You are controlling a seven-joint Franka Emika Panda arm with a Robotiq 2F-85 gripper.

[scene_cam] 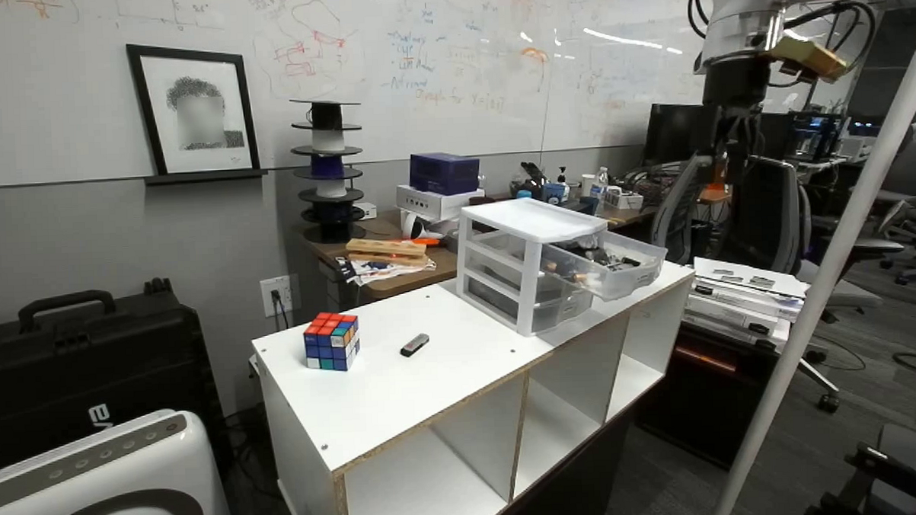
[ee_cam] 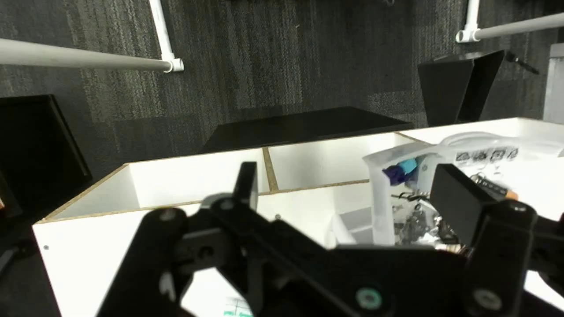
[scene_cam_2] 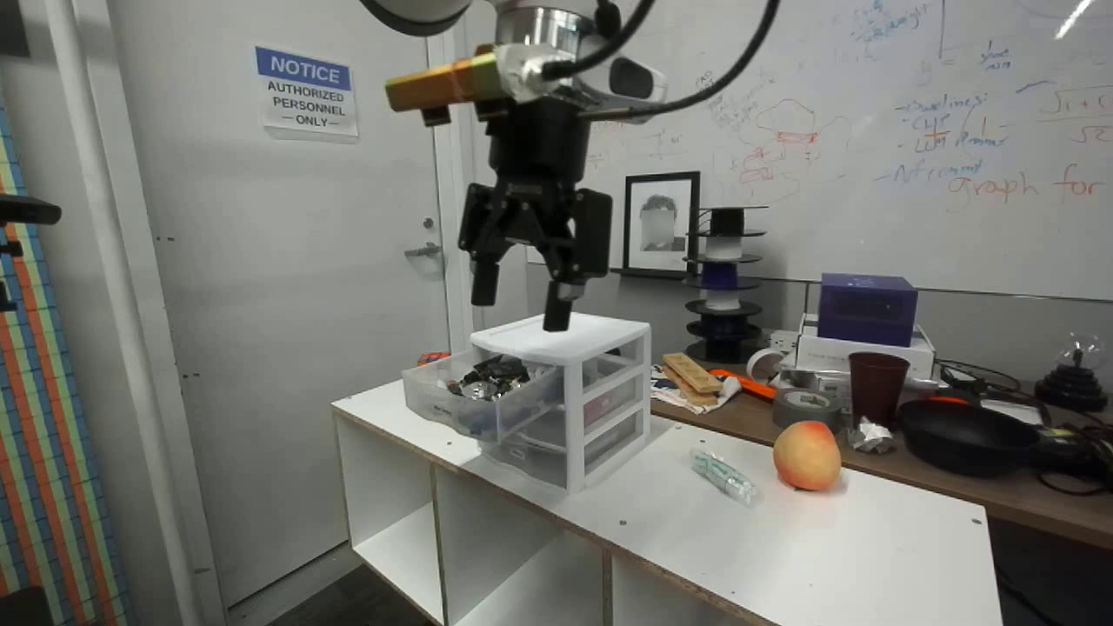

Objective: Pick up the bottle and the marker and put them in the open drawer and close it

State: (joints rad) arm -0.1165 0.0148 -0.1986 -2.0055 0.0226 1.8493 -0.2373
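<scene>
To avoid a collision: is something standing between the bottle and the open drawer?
Yes: in an exterior view, the drawer unit's white frame stands between the bottle and the open drawer, probably blocking low paths.

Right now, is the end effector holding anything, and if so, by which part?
Nothing is held: the end effector is open, its fingertips apart with no object between them.

"What is the glossy white whiteboard wall (scene_cam: 490,96) showing?"

"Coloured handwriting (scene_cam_2: 991,186) is covering parts of it, and white light streaks (scene_cam: 622,38) are glinting there."

"What is standing before it?"

"A brown wooden desk (scene_cam_2: 1026,500); a white, open-fronted, chipboard-edged shelf unit (scene_cam: 372,413) is standing just beside that."

"And underfoot?"

"Dark grey streaked carpet (ee_cam: 273,66) is stretching out."
</scene>
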